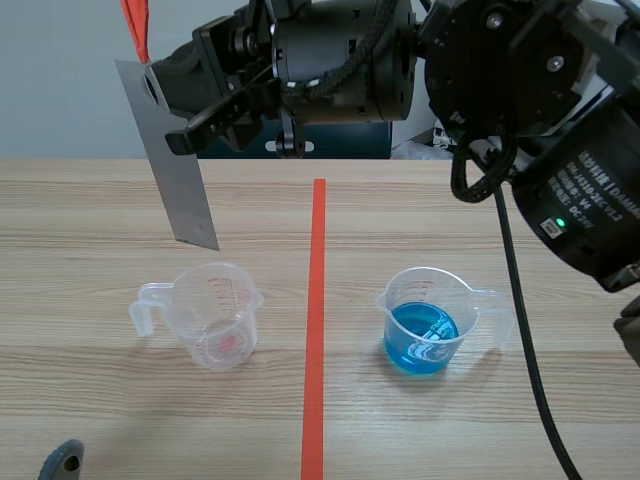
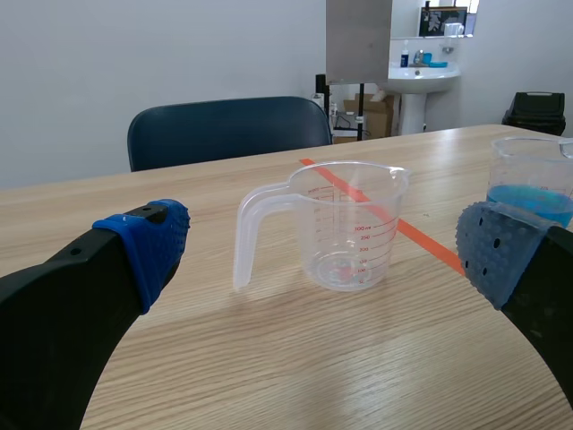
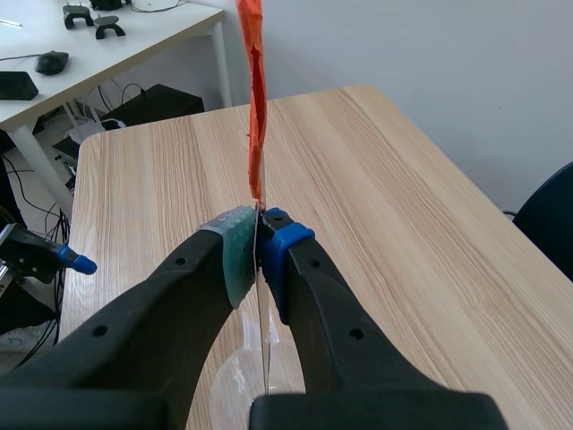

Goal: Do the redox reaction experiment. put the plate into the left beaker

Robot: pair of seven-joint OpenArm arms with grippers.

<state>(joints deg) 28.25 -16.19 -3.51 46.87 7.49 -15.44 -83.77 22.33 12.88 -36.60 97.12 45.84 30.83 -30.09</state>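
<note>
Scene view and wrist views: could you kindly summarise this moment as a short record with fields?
plate: grey metal, hanging upright in the air
left beaker: clear, empty
right beaker: blue liquid
right gripper: fingers shut on the plate near its top
left gripper: fingers open, low, facing the left beaker
step: plate not yet in beaker

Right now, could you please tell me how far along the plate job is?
Done: the right pincer is shut on the metal plate, held in the air. In hand: the plate hangs roughly upright above the left beaker, not yet inside. Left: lowering it in; the beaker holds nothing yet.
</note>
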